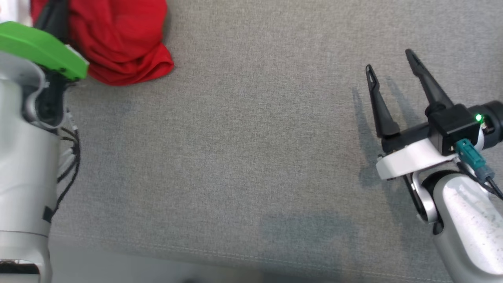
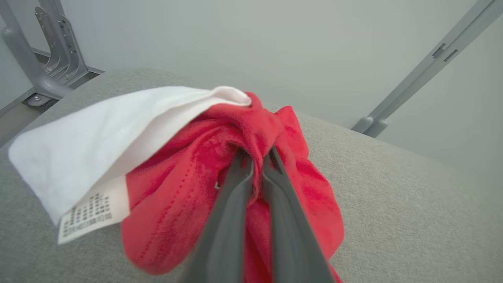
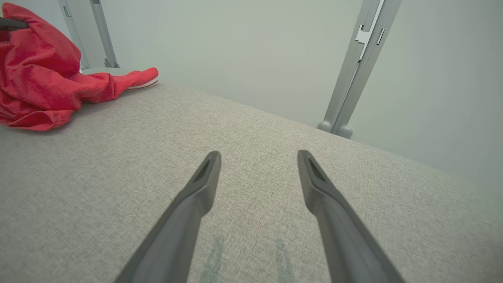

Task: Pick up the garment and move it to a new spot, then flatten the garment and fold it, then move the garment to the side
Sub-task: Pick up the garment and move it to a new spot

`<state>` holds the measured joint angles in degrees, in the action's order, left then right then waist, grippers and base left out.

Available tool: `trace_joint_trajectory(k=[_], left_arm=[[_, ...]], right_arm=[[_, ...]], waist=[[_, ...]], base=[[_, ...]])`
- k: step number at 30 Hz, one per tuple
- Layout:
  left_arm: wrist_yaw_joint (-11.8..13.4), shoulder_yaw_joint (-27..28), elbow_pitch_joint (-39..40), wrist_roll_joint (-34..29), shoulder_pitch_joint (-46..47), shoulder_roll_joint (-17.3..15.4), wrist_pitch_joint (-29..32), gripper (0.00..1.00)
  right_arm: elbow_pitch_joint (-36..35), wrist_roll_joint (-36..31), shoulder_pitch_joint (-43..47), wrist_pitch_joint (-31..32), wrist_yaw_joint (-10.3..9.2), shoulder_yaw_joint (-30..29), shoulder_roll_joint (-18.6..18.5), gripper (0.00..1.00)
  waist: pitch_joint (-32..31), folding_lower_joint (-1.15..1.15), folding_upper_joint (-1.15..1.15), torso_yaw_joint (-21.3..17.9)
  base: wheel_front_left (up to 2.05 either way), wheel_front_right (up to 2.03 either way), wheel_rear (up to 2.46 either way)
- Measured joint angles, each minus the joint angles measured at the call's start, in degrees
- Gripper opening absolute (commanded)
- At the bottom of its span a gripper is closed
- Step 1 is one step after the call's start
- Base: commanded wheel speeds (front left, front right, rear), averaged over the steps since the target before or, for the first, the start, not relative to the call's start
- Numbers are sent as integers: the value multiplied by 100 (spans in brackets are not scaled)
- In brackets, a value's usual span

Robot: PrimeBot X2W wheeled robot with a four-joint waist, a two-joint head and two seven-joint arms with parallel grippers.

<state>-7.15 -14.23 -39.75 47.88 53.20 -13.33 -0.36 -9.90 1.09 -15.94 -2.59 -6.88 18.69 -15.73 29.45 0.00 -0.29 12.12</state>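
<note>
Gripping a bunched fold of the red garment (image 2: pixel 177 188), the left pincer (image 2: pixel 257 151) has its two dark fingers pressed close together, with cloth pinched between their tips. In the head view the pale left forearm (image 1: pixel 23 165) runs up the left edge, and its green cover (image 1: pixel 39 47) overlaps the garment (image 1: pixel 122 43), so the fingers themselves are hidden there.

On the other side, the right pincer (image 1: pixel 389 59) stands released, with its fingers spread wide and nothing between them. It hangs over bare grey fabric at the right of the surface (image 1: pixel 243 149), well apart from the cloth. Its own wrist view shows the same spread fingers of the right pincer (image 3: pixel 259 154) above the surface (image 3: pixel 118 157).

Further out, the garment is heaped at the far left corner of the surface (image 2: pixel 393 196), crumpled rather than flat. A white panel (image 2: pixel 90 145) folds out of it to one side, and a printed label (image 2: pixel 92 214) hangs at that panel's lower edge. From the right wrist view the garment (image 3: pixel 35 70) rises in a mound, its lower folds resting on the fabric and one red strip trailing toward the far edge.

Beyond the surface stand grey metal frame posts (image 3: pixel 353 67) and a bracket (image 2: pixel 51 59), against a plain pale wall (image 2: pixel 251 39).
</note>
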Motion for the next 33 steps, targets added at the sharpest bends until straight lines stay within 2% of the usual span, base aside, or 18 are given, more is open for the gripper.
trace_joint_trajectory(k=[3,8,18,22,27,28,29,30,31,33], left_arm=[[1,-492,331,-155,-2,137,-25,0],[0,-1566,1104,-178,-52,651,118,0],[0,-3618,2108,-148,-640,1112,788,0],[0,-4063,2172,-103,-1012,1061,890,0],[0,-4158,1997,-108,-1360,1021,838,0],[0,-4146,1925,-141,-1421,1013,826,23],[0,-4130,1848,-145,-1500,1002,776,23],[0,-4088,1785,-145,-1599,990,712,41],[0,-4054,1741,-143,-1706,982,646,100],[0,-4113,1600,-123,-1867,984,634,100]], right_arm=[[191,159,172,-155,-20,24,178,100],[446,309,300,-454,-21,43,477,100],[767,557,634,-858,-24,21,888,100],[848,598,799,-933,-27,-55,957,100],[878,606,861,-957,-27,10,1023,100],[888,609,861,-958,-27,45,1023,100],[902,615,861,-976,-27,85,1026,100],[920,615,859,-994,-21,135,1028,100],[948,614,859,-999,-19,177,1028,100],[972,613,859,-999,-20,153,1017,100]], waist=[[-181,0,0,-65],[-492,0,0,-234],[-974,0,0,-901],[-1117,0,0,-1215],[-1248,0,0,-1621],[-1267,0,0,-1702],[-1284,0,0,-1785],[-1299,0,0,-1866],[-1312,0,0,-1945],[-1339,0,0,-2094]], base=[[0,0,0],[0,0,0],[0,0,0],[0,0,0],[0,0,0],[0,0,0],[0,0,0],[0,0,0],[0,0,0],[0,0,0]])
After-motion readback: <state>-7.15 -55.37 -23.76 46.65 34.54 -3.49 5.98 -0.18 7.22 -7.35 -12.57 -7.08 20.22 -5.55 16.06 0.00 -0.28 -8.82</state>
